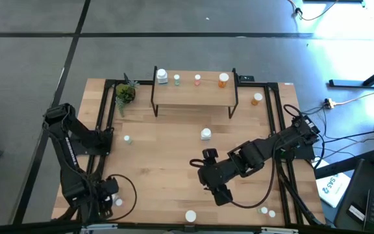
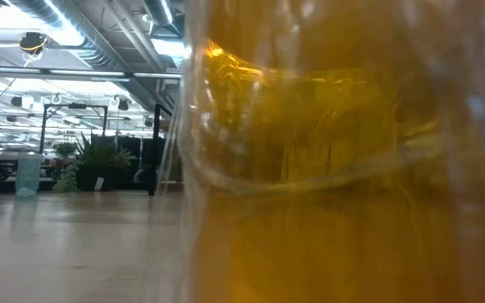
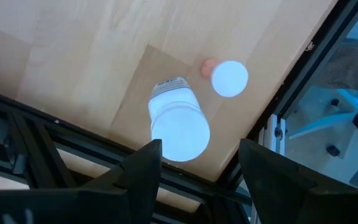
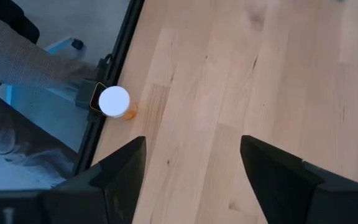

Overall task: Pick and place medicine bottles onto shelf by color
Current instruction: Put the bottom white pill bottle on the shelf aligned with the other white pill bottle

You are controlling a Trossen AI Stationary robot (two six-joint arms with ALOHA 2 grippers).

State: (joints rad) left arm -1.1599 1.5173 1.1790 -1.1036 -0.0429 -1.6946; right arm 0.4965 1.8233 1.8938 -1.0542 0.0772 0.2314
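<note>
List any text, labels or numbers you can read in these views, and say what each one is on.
Blue letters on the white box off the table's right edge: too small to read.
Label on the large white bottle under the left gripper: print blurred, unreadable.
Bottles on the shelf: no readable labels.
Orange bottle in the right wrist view: no text shows.
Nothing else carries readable writing.

Open tabletop [image 1: 174, 149] before shelf [image 1: 193, 95]

High view looks straight down on the whole table [image 1: 174, 162]. Low view sits at tabletop level, pressed against an orange bottle [image 2: 343, 151]. Both wrist views look down close at the tabletop. Right wrist and high views share 1 white-capped orange bottle [image 4: 115, 102] at the near edge.
</note>
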